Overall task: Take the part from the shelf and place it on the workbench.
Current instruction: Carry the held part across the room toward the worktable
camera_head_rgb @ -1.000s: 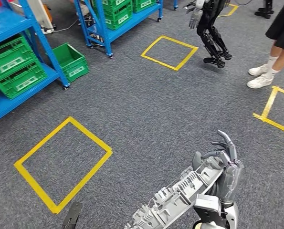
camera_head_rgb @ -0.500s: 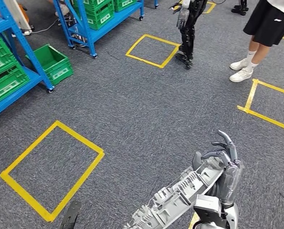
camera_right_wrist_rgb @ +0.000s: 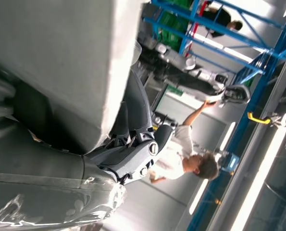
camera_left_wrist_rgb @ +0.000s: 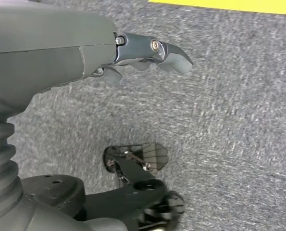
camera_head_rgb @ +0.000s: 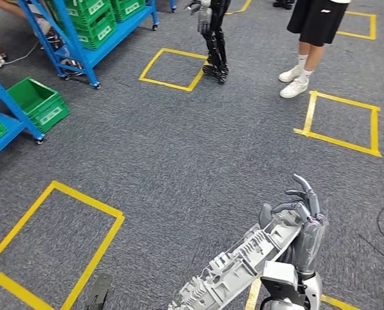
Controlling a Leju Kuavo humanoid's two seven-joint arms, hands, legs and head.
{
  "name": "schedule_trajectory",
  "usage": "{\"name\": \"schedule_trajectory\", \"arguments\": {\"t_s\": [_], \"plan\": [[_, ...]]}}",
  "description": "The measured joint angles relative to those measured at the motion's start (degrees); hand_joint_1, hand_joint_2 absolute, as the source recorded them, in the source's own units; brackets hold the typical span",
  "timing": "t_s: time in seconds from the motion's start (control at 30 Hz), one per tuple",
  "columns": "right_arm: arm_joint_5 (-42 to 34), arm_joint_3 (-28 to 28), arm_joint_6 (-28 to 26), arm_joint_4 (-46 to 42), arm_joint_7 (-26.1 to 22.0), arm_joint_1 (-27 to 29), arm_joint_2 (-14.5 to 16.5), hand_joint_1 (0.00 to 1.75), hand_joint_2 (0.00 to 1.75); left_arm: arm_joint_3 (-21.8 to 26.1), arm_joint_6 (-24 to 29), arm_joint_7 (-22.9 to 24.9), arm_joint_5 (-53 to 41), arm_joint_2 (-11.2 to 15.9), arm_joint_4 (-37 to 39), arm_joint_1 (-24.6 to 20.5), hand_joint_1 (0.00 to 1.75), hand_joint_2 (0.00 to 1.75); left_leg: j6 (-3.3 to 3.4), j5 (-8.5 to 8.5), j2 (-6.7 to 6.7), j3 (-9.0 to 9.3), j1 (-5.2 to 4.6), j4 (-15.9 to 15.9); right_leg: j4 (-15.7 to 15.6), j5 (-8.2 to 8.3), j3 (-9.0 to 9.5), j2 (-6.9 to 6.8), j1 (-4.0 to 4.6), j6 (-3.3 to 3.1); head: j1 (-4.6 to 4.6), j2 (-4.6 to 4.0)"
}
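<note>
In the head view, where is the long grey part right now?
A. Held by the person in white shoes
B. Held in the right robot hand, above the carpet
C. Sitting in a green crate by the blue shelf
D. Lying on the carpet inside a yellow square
B: the right robot hand grips one end of the long grey part, above the carpet.

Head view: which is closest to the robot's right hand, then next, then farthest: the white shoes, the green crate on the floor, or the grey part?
1. Grey part: held in the right hand.
2. White shoes: straight ahead, on a person.
3. Green crate: far left, beside the blue shelf.
</note>
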Motion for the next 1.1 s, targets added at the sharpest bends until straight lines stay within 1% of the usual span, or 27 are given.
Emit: {"name": "schedule_trajectory", "arguments": {"t_s": [0.03, 0.1, 0.17, 0.2, 0.27, 0.3, 0.33, 0.37, 0.4, 0.43, 0.47, 0.5, 0.57, 0.6, 0.63, 0.7, 0.73, 0.77, 0.8, 0.87, 0.9, 0.93, 0.97, 1.0, 1.03, 1.07, 1.1], "plan": [[0.0, 0.0, 0.0, 0.0, 0.0, 0.0, 0.0, 1.75, 1.75, 0.0, 0.0, 0.0, 0.0, 0.0, 0.0, 0.0, 0.0, 1.75, -0.13, 1.59, -1.28, 1.74, 0.32, -3.8, 0.2, 0.02, -0.12, 0.6, -0.01, 0.31, -0.07, 0.0], [0.0, 0.1, 0.0, 0.0, 0.0, 0.0, 0.0, 1.75, 1.75, 0.0, 0.0, 0.0, 0.0, -0.1, 0.0, 0.0, 0.0, 1.75, 0.1, 2.56, -3.19, 3.52, 0.71, -7.9, 0.3, 0.25, -0.66, 1.62, 0.0, 1.07, -0.21, 0.01], [0.0, 0.1, 0.0, 0.0, 0.0, 0.2, 0.0, 1.75, 1.75, 0.0, 0.0, 0.1, -0.1, -0.1, 0.0, -0.1, 0.0, 1.75, 0.96, 2.41, -2.75, 3.62, 0.56, -8.4, 0.1, 0.63, -1.06, 2.46, -0.17, 1.84, -0.24, 0.01], [0.0, 0.1, 0.0, 0.0, 0.1, 0.3, 0.0, 1.75, 1.75, 0.0, 0.0, 0.1, -0.1, -0.1, 0.0, -0.1, 0.0, 1.75, 1.38, 2.51, -2.27, 3.66, 0.52, -8.5, 0.2, 0.53, -1.27, 2.1, -0.23, 2.13, -0.2, 0.0], [0.0, 0.1, 0.0, 0.0, 0.1, 0.2, 0.0, 1.75, 1.75, 0.0, 0.0, 0.1, -0.1, 0.0, 0.0, -0.2, 0.0, 1.75, 2.19, 2.63, -1.13, 3.8, 0.5, -8.6, 3.3, -1.32, -2.84, -0.15, -0.1, 2.53, 0.21, 0.0], [0.0, 0.2, 0.0, 0.0, 0.1, 0.1, 0.0, 1.75, 1.75, 0.0, 0.0, 0.1, -0.1, 0.0, 0.0, -0.2, 0.0, 1.75, 2.47, 2.58, -0.53, 3.86, 0.38, -8.7, 6.8, -3.08, -4.47, -1.63, 0.0, 2.65, 0.45, 0.0], [0.0, 0.2, 0.0, 0.0, 0.1, 0.1, 0.0, 1.75, 1.75, 0.0, 0.0, 0.1, -0.1, 0.0, 0.0, -0.1, 0.0, 1.75, 2.64, 2.53, 0.09, 3.88, 0.23, -8.7, 10.8, -4.89, -6.34, -2.53, 0.04, 2.74, 0.61, 0.0], [0.0, 0.2, 0.0, 0.0, 0.1, 0.1, 0.0, 1.75, 1.75, 0.0, 0.0, 0.1, -0.1, 0.0, 0.0, 0.0, 0.0, 1.75, 2.73, 2.49, 0.75, 3.9, 0.08, -8.6, 14.4, -6.24, -8.03, -2.94, 0.04, 2.78, 0.62, 0.0], [0.0, 0.2, 0.0, 0.0, 0.1, 0.1, 0.0, 1.75, 1.75, 0.0, 0.0, 0.1, -0.1, 0.1, 0.0, 0.0, 0.0, 1.75, 2.77, 2.46, 1.4, 3.92, -0.04, -8.6, 16.4, -6.67, -8.95, -3.13, 0.04, 2.75, 0.62, 0.0], [0.0, 0.2, 0.0, 0.0, 0.1, 0.1, 0.0, 1.75, 1.75, 0.0, 0.0, 0.1, -0.1, 0.1, 0.0, 0.0, 0.0, 1.75, 2.79, 2.42, 1.98, 3.97, -0.13, -8.6, 16.1, -6.03, -8.66, -3.24, 0.06, 2.66, 0.61, 0.0], [0.0, 0.2, 0.0, 0.0, 0.1, 0.1, 0.0, 1.75, 1.75, 0.0, 0.0, 0.1, -0.1, 0.1, 0.0, 0.0, 0.0, 1.75, 2.77, 2.35, 2.51, 4.08, -0.19, -8.6, 13.5, -4.51, -7.2, -3.48, 0.09, 2.53, 0.61, 0.0], [0.0, 0.2, 0.0, 0.0, 0.1, 0.1, 0.0, 1.75, 1.75, 0.0, 0.0, 0.1, -0.1, 0.1, 0.0, -0.1, 0.0, 1.75, 2.68, 2.24, 2.98, 4.24, -0.23, -8.6, 9.4, -2.67, -4.86, -4.13, 0.16, 2.36, 0.61, 0.0], [0.0, 0.2, 0.0, 0.0, 0.1, 0.0, 0.0, 1.75, 1.75, 0.0, 0.0, 0.1, -0.2, 0.1, 0.0, -0.2, 0.0, 1.75, 2.29, 1.97, 3.68, 4.46, -0.48, -8.5, 2.5, -0.61, -0.92, -5.71, 0.61, 1.88, 0.57, 0.0], [0.0, 0.2, 0.0, 0.0, 0.1, -0.1, 0.0, 1.75, 1.75, 0.0, 0.0, 0.1, -0.2, 0.2, 0.0, -0.2, 0.0, 1.75, 2.05, 1.91, 3.98, 4.52, -0.59, -8.5, 1.0, -0.41, -0.1, -6.11, 0.82, 1.59, 0.54, 0.0], [0.0, 0.2, 0.0, 0.0, 0.1, -0.1, 0.0, 1.75, 1.75, 0.0, 0.0, 0.1, -0.3, 0.2, 0.0, -0.2, 0.0, 1.75, 1.8, 1.91, 4.29, 4.53, -0.67, -8.5, 0.7, -0.55, -0.05, -5.96, 1.03, 1.27, 0.52, 0.0], [0.1, 0.2, 0.0, -0.1, 0.2, 0.0, -0.1, 1.75, 1.75, 0.0, 0.0, 0.1, -0.3, 0.2, 0.0, -0.3, 0.0, 1.75, 1.2, 1.72, 4.65, 4.69, -0.52, -8.6, 0.4, -0.37, -0.19, -4.95, 0.99, 0.57, 0.51, 0.0], [0.1, 0.2, 0.0, -0.1, 0.2, 0.0, -0.1, 1.75, 1.75, 0.0, 0.0, 0.1, -0.4, 0.2, 0.0, -0.3, 0.0, 1.75, 0.9, 1.12, 4.21, 4.51, -0.44, -8.1, 0.3, -0.27, -0.14, -4.51, 0.89, 0.24, 0.48, 0.0], [0.1, 0.3, 0.0, -0.1, 0.2, -0.1, -0.1, 1.75, 1.75, 0.0, 0.0, 0.1, -0.4, 0.2, 0.0, -0.4, 0.0, 1.75, 0.66, -0.05, 3.5, 3.84, -0.39, -6.5, 0.1, -0.15, -0.05, -4.12, 0.72, -0.07, 0.38, 0.0], [0.1, 0.3, 0.0, -0.1, 0.2, -0.1, -0.1, 1.75, 1.75, 0.0, 0.0, 0.1, -0.4, 0.3, 0.0, -0.3, 0.0, 1.75, 0.5, -1.73, 2.57, 2.51, -0.33, -3.7, 0.0, -0.07, 0.01, -3.71, 0.57, -0.29, 0.26, 0.0], [0.1, 0.4, 0.0, -0.2, 0.2, 0.0, -0.1, 1.75, 1.75, 0.0, 0.0, 0.2, -0.5, 0.3, 0.0, -0.1, 0.0, 1.75, 0.32, -5.11, 1.58, -1.37, -0.32, 4.0, 0.0, 0.01, -0.09, -2.8, 0.5, -0.57, 0.08, 0.0], [0.1, 0.4, 0.0, -0.2, 0.2, 0.1, -0.1, 1.75, 1.75, 0.0, 0.0, 0.2, -0.5, 0.4, 0.0, 0.0, 0.0, 1.75, 0.25, -5.67, 1.42, -2.81, -0.31, 6.6, 0.0, 0.04, -0.13, -2.22, 0.47, -0.58, 0.04, 0.0], [0.1, 0.4, 0.0, -0.2, 0.2, 0.2, -0.1, 1.75, 1.75, 0.0, 0.0, 0.3, -0.5, 0.4, 0.0, 0.1, 0.0, 1.75, 0.2, -5.09, 1.35, -3.31, -0.27, 7.2, 0.0, 0.08, -0.15, -1.64, 0.42, -0.55, 0.03, 0.0], [0.1, 0.4, 0.0, -0.2, 0.1, 0.3, -0.1, 1.75, 1.75, 0.0, 0.0, 0.3, -0.6, 0.5, 0.0, 0.1, 0.0, 1.75, 0.16, -3.42, 1.24, -2.64, -0.2, 5.6, 0.0, 0.12, -0.13, -1.02, 0.31, -0.45, 0.02, 0.0], [0.1, 0.4, 0.0, -0.2, 0.1, 0.4, -0.1, 1.75, 1.75, 0.0, 0.0, 0.3, -0.6, 0.5, 0.0, 0.1, 0.0, 1.75, 0.08, -1.22, 0.84, -1.15, -0.05, 2.3, 0.0, 0.15, -0.09, -0.4, 0.17, -0.26, -0.01, 0.0], [0.0, 0.3, 0.0, -0.2, 0.0, 0.4, -0.1, 1.75, 1.75, 0.0, 0.0, 0.3, -0.7, 0.6, 0.0, 0.1, 0.0, 1.75, -0.08, 0.74, -0.22, 0.64, 0.21, -1.4, 0.1, 0.17, -0.14, 0.2, 0.13, 0.06, -0.05, 0.0], [0.0, 0.3, 0.0, -0.2, -0.1, 0.5, -0.1, 1.75, 1.75, 0.0, 0.0, 0.3, -0.7, 0.6, 0.1, 0.1, 0.0, 1.75, -0.09, 1.92, -1.31, 2.22, 0.47, -4.8, 0.3, 0.18, -0.35, 0.76, 0.11, 0.4, -0.1, 0.0], [0.0, 0.2, 0.0, -0.2, -0.2, 0.6, -0.1, 1.75, 1.75, 0.0, 0.0, 0.4, -0.8, 0.6, 0.1, 0.1, 0.0, 1.75, 0.0, 2.42, -2.21, 3.18, 0.64, -7.0, 0.4, 0.27, -0.61, 1.26, 0.11, 0.81, -0.13, 0.0]]}}
